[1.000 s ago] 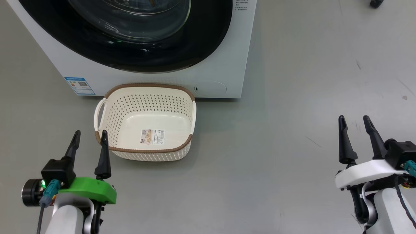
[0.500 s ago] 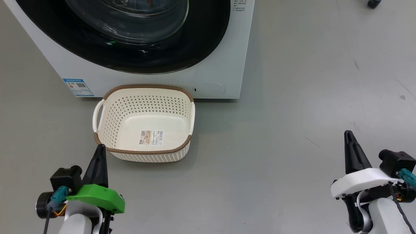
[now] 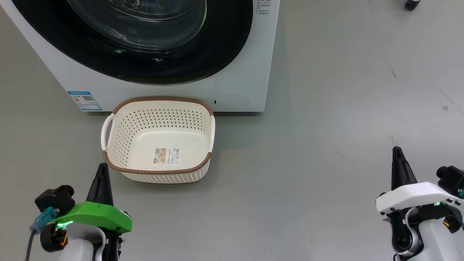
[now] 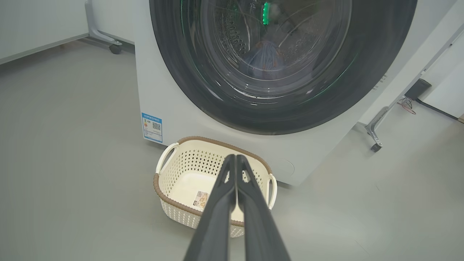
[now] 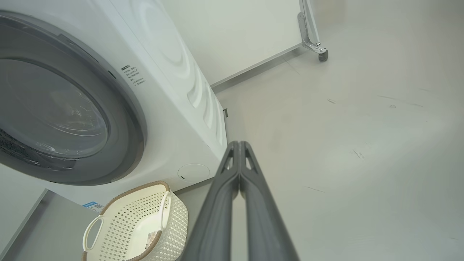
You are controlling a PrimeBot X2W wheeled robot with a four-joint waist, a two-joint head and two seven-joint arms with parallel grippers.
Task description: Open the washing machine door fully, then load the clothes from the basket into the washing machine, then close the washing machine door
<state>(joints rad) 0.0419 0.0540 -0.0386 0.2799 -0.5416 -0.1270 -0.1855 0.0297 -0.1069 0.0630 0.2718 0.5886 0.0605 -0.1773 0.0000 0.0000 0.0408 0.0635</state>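
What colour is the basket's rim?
The rim is woven brown on the cream-white basket; head view shows it best.

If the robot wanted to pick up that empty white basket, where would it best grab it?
Probably a side handle of the basket: each loop stands off the wall, leaving a gap for one finger. The left gripper, coming down from above, is nearest the left loop.

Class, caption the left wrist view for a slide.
Shut left pincer points over empty basket toward closed washing machine door.

Grey floor (image 3: 326, 145) (scuffed in places) meets a white wall (image 5: 235, 36).
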